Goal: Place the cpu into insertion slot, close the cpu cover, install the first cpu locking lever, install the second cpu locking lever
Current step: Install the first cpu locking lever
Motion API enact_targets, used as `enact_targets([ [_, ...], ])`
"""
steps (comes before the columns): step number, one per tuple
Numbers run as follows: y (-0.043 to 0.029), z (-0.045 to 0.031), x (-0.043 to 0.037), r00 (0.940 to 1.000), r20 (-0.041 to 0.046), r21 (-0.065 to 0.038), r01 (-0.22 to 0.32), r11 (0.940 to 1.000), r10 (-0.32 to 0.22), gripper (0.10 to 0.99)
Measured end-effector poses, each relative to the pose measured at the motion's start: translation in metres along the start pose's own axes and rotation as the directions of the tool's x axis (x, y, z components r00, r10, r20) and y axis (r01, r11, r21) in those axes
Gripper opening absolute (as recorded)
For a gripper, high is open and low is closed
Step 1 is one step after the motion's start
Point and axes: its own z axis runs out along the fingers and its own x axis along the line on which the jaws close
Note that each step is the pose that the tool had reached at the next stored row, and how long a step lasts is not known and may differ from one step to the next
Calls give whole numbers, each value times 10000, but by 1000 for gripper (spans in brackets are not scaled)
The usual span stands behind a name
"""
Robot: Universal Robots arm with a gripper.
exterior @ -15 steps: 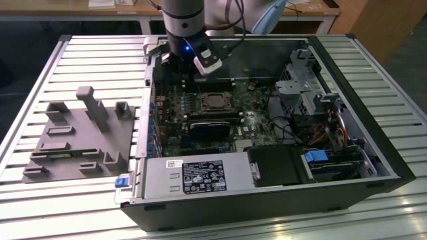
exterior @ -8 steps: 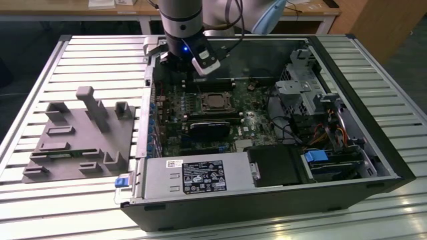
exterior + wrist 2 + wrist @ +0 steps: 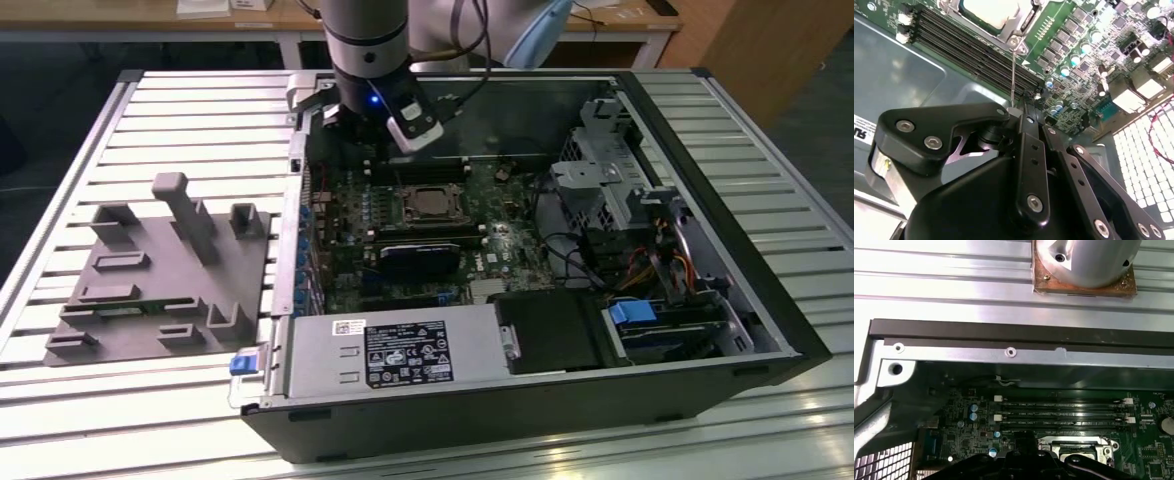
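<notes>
In the exterior view the open computer case lies on its side, with the green board inside. The insertion slot [image 3: 430, 203] sits mid-board with the silver-topped cpu [image 3: 986, 10] lying in it. The cpu cover [image 3: 1004, 34] lies as a silver frame around the chip. A thin wire locking lever [image 3: 1013, 75] rises from the socket's corner to my gripper's tip. My gripper [image 3: 1021, 107] is shut, its tip at the lever's free end, just beyond the socket's far side [image 3: 374, 150]. I cannot tell whether it grips the lever. The first wrist view catches the socket's edge [image 3: 1079, 450].
Long black memory slots [image 3: 969, 45] run beside the socket. A dark fan block [image 3: 416, 255] lies nearer than the socket, a power supply [image 3: 387, 355] in front, and a drive cage [image 3: 614, 180] at the exterior view's right. A grey fixture [image 3: 160, 270] stands left of the case.
</notes>
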Motion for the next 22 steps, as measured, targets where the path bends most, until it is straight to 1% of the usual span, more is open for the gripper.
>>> enact_targets([
  [4, -4, 14, -83, 10000, 0, -4, -2, 10000, 2, 102],
  [12, -9, 38, -318, 10000, 0, -5, 0, 10000, 0, 102],
  [15, -10, 43, -387, 10000, 0, -5, -1, 10000, 1, 102],
  [17, -11, 44, -414, 10000, -1, -3, 0, 10000, 0, 102],
  [21, -11, 45, -415, 10000, 1, -5, -1, 10000, 1, 102],
  [22, -11, 45, -415, 10000, 18, 4, 3, 10000, -3, 102],
])
